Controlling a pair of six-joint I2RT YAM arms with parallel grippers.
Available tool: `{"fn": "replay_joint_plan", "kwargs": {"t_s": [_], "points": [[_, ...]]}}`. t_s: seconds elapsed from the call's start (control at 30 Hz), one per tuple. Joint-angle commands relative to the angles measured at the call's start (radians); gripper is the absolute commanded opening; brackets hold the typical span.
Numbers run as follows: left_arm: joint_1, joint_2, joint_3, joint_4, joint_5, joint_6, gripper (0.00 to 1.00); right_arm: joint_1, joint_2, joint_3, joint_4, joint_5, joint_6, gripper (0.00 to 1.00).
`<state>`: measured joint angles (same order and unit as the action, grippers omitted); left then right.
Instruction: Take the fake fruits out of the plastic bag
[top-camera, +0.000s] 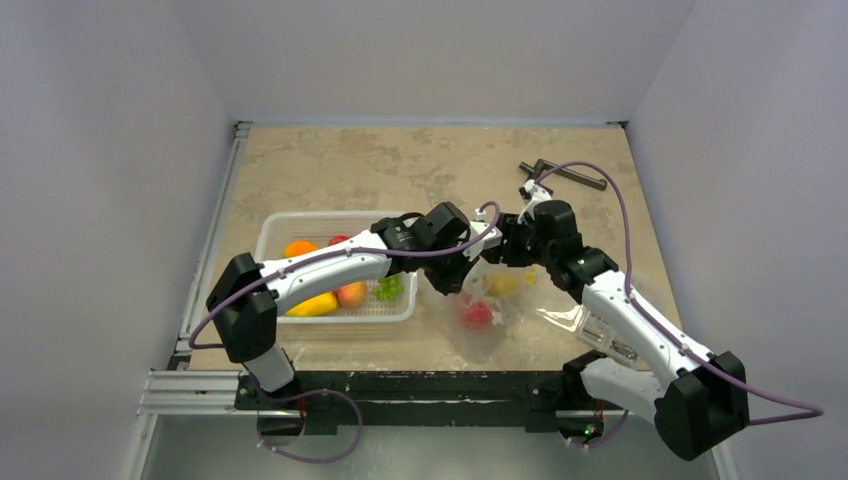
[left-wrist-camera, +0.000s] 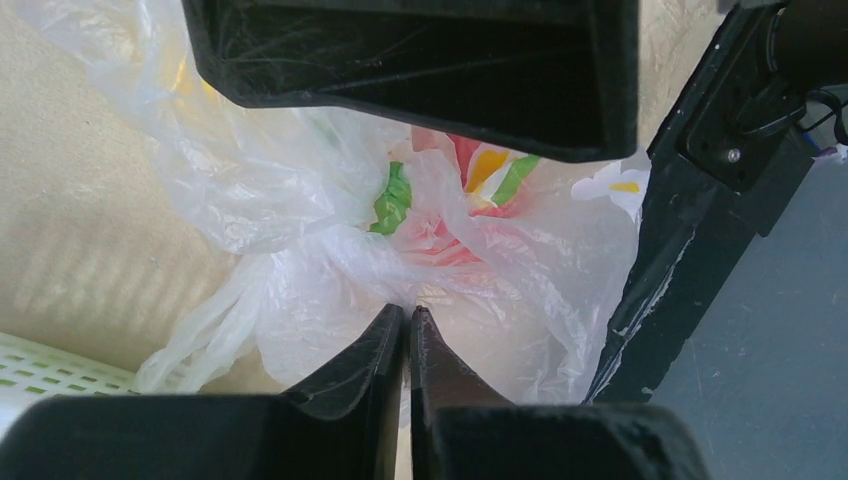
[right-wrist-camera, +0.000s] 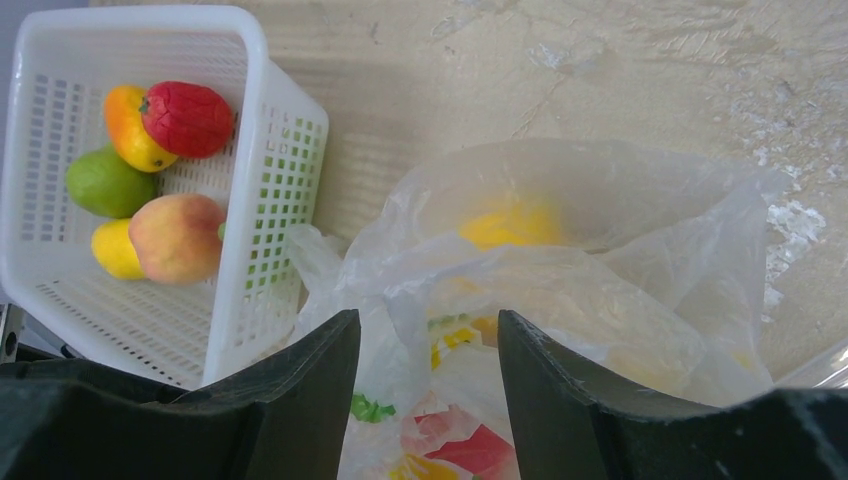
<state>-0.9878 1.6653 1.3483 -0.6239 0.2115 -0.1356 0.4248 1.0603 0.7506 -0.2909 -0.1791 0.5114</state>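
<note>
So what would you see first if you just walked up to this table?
Both grippers meet over the crinkly plastic bag in the middle of the table: the left gripper pinches its film, the right gripper hangs open close by. Inside glow a red fruit and a yellow fruit. To the left sits a white basket full of bright fruit.

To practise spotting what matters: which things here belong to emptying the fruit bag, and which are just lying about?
Part of the job:
plastic bag
red fruit and yellow fruit inside it
left claw, shut on the bag's film
right claw, open over the bag

Just lying about:
white basket with its own fruits
black tool at the far side
</note>
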Motion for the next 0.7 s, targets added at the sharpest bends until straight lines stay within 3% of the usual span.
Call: {"fn": "replay_joint_plan", "kwargs": {"t_s": [0.0,0.37,0.5,0.6,0.67], "points": [[0.000,-0.018,0.040,-0.003,-0.016,0.022,0.02,0.002,-0.011,-0.002,0.033,-0.056,-0.004,0.53],[0.000,-0.051,0.038,-0.005,-0.061,0.047,0.00,0.018,0.028,-0.040,0.151,-0.114,0.069,0.36],[0.000,-0.059,0.036,-0.006,-0.072,0.047,0.00,0.019,0.047,0.005,0.167,-0.067,0.091,0.20],[0.000,-0.065,0.038,-0.006,-0.082,0.045,0.00,0.017,0.047,0.053,0.166,0.001,0.134,0.00],[0.000,-0.071,0.037,-0.009,-0.090,0.044,0.00,0.016,0.050,0.087,0.151,0.053,0.170,0.00]]}}
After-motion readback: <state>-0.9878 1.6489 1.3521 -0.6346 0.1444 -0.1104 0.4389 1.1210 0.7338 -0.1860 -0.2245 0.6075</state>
